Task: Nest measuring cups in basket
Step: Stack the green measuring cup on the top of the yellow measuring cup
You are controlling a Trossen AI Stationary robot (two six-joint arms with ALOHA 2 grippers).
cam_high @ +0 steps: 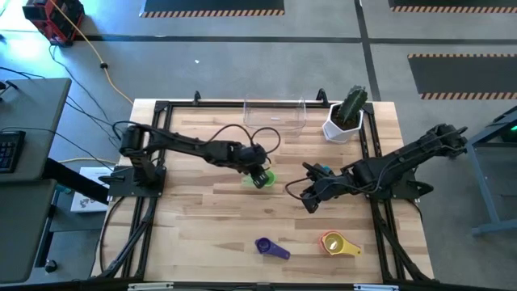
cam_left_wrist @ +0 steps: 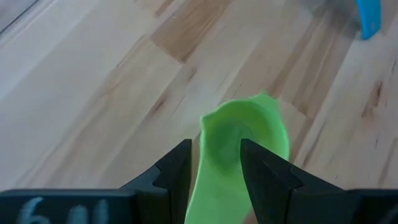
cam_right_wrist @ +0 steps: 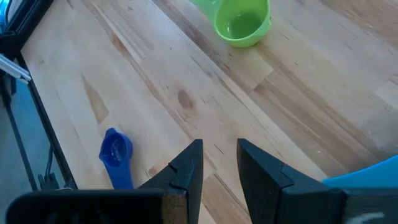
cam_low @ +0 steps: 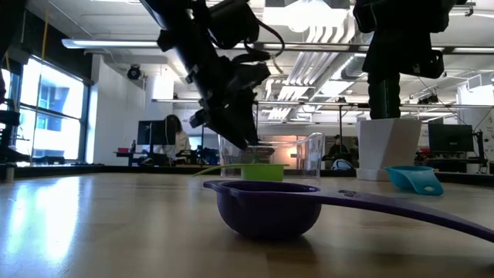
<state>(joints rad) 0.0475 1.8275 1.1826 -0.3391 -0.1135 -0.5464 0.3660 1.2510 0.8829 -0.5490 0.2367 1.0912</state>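
while left claw (cam_high: 260,175) hovers over green cup (cam_high: 264,179) mid-table.

- I see a white pot with a green cactus (cam_high: 347,115) at about one o'clock on the wooden table (cam_high: 202,218).
- At ten o'clock, off the table, a red device (cam_high: 54,18) sits on the floor.
- At nine o'clock, I make out a keyboard (cam_high: 8,151) on a side desk.

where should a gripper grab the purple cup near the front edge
Judging by its pose, grip the purple cup by its flat handle, coming straight down. The cup sits upright on the table, and its handle sticks out level toward the yellow cup, with clear space around it.
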